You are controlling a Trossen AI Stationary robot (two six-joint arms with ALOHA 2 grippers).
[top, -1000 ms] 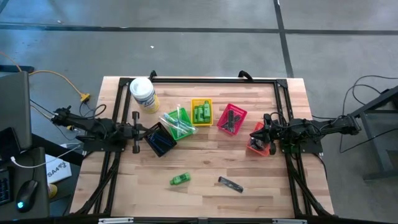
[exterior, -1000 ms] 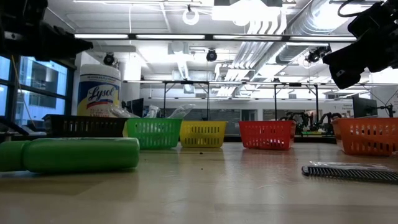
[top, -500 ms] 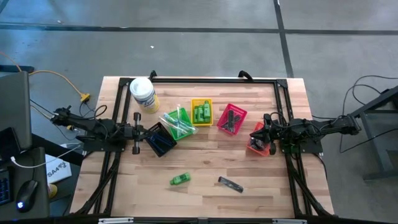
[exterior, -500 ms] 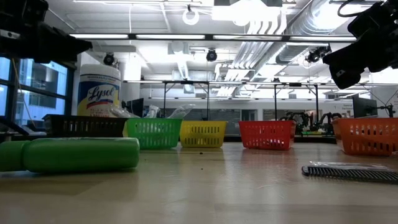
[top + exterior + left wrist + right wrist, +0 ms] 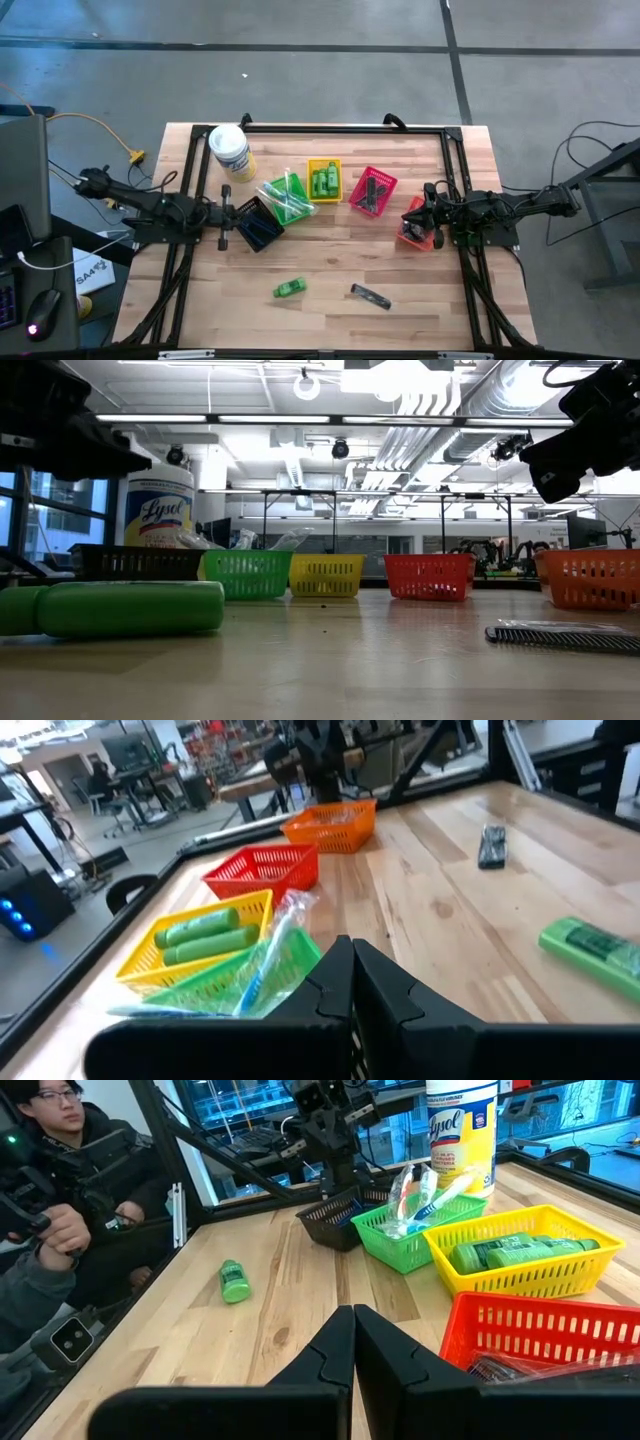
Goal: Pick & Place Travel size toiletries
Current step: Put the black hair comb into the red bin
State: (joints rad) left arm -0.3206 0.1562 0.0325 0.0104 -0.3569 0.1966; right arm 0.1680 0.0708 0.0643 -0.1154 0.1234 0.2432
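A bright green mini bottle [image 5: 289,288] [image 5: 595,948] [image 5: 234,1281] lies on its side on the bare wood near the front. A black comb [image 5: 370,296] [image 5: 491,846] lies flat to its right. More green bottles fill the yellow basket [image 5: 324,180], and blue-handled items in clear wrap stick out of the green basket [image 5: 287,198]. My left gripper [image 5: 236,212] [image 5: 352,970] hovers shut and empty at the black basket's [image 5: 258,225] left rim. My right gripper [image 5: 418,214] [image 5: 353,1345] hovers shut and empty over the orange basket [image 5: 413,228].
A red basket [image 5: 372,190] with dark items stands between the yellow and orange ones. A white tub with a yellow label [image 5: 230,152] stands at the far left. A dark frame [image 5: 340,128] rims the table. A person [image 5: 60,1170] sits beyond the table's near side.
My left gripper has sunk a little and edged toward the black basket, still shut. The right arm and all the items have kept still.
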